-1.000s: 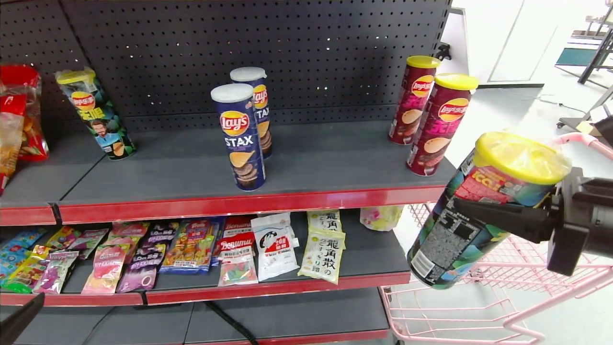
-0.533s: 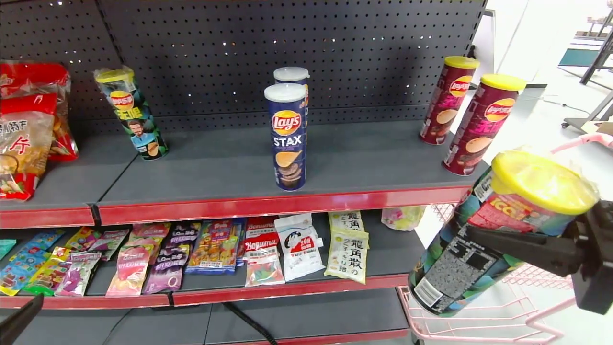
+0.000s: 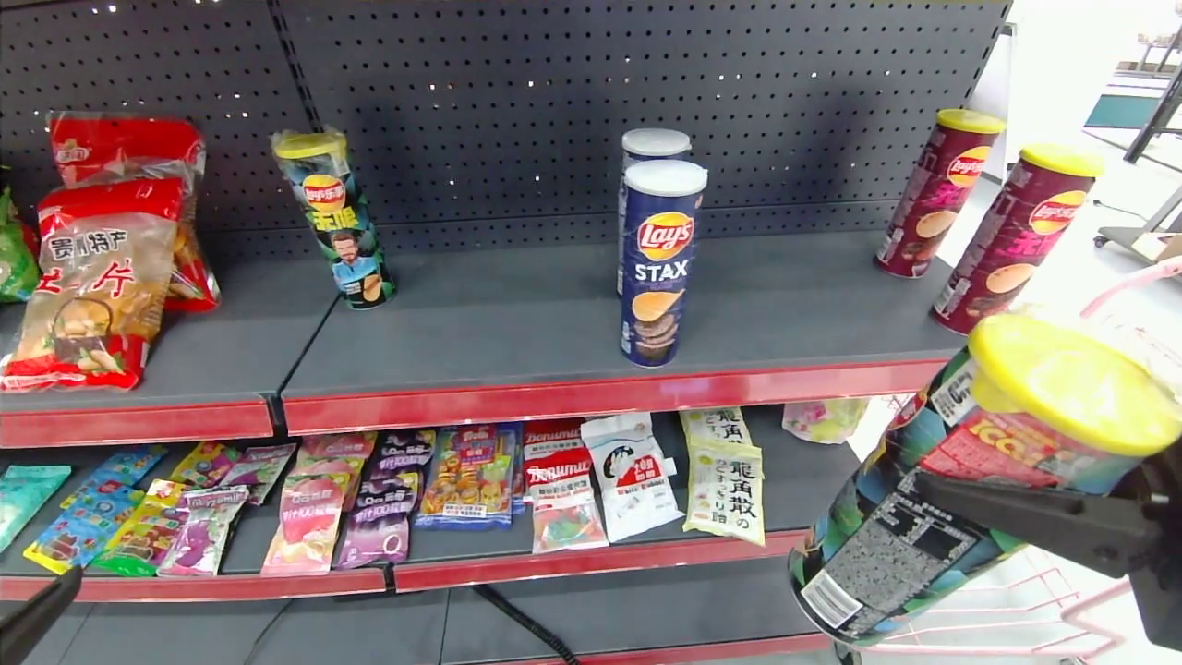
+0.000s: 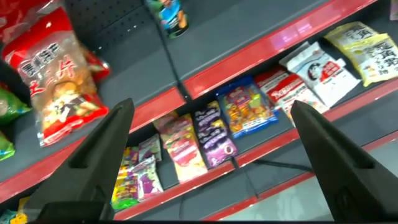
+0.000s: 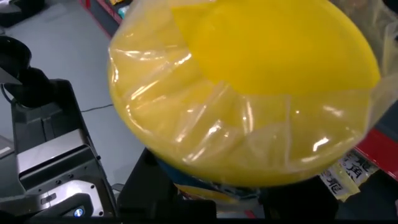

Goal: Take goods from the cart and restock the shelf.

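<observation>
My right gripper is shut on a tall chip can with a yellow lid, tilted in the air at the right, in front of the lower shelf's end. The lid sits close under the right wrist camera. A matching yellow-lidded can stands at the back left of the grey upper shelf. My left gripper hangs open and empty in front of the lower shelves, far left and low; one of its fingers shows there.
Two blue cans stand mid-shelf, two maroon cans at its right end, red snack bags at the left. Several flat packets lie on the lower shelf. The pink cart is below the held can.
The whole head picture has slid rightward, so the camera has turned left. The held can stays in my right gripper and sits lower in the picture.
</observation>
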